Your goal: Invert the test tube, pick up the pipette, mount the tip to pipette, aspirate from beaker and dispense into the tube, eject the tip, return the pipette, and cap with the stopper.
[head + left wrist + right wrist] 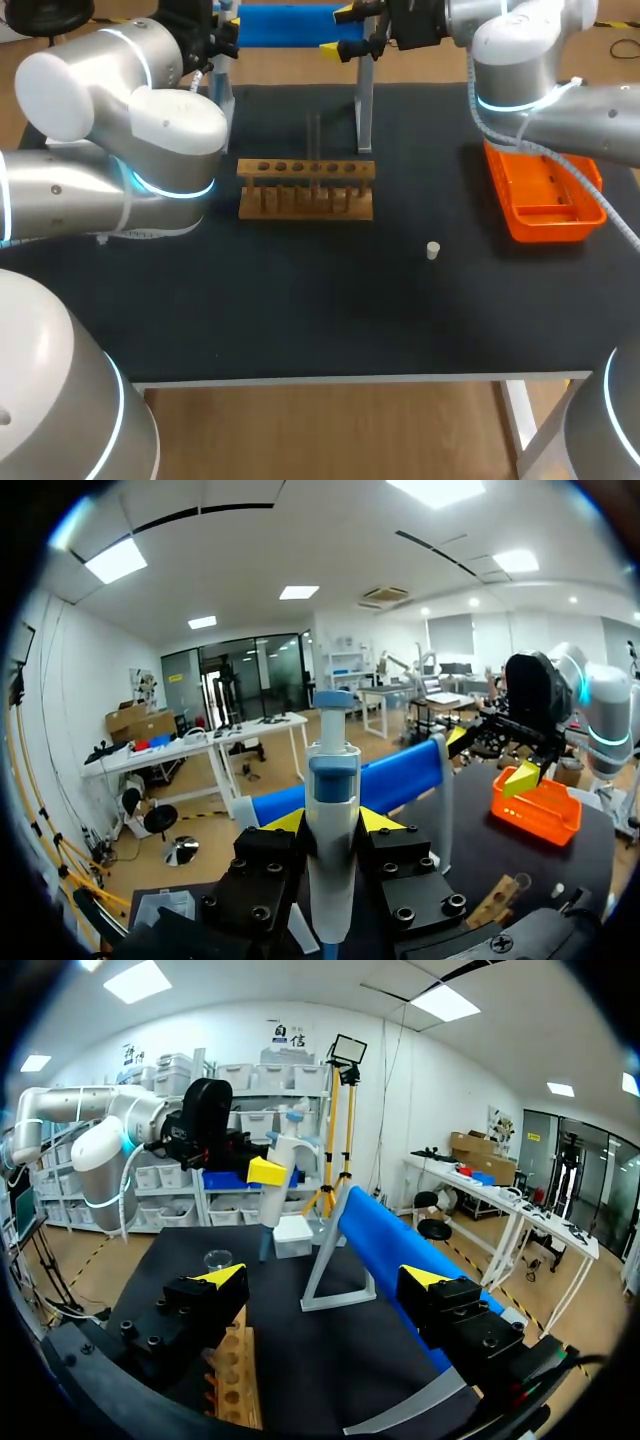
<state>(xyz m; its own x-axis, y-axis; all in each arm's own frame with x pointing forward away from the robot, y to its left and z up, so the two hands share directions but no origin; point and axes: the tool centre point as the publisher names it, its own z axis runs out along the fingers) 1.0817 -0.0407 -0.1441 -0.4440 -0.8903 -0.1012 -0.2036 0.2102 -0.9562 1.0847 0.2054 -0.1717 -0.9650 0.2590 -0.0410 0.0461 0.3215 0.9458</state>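
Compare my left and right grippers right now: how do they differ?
The left gripper is shut on the pipette; the right gripper holds nothing. The left gripper's jaws stand close together, the right gripper's wide apart. Both have yellow tips and sit at the far side of the table, near the blue stand.

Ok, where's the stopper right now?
In the head view the stopper sits on the black mat, right of centre, in front of the gap between the wooden rack and the orange tray.
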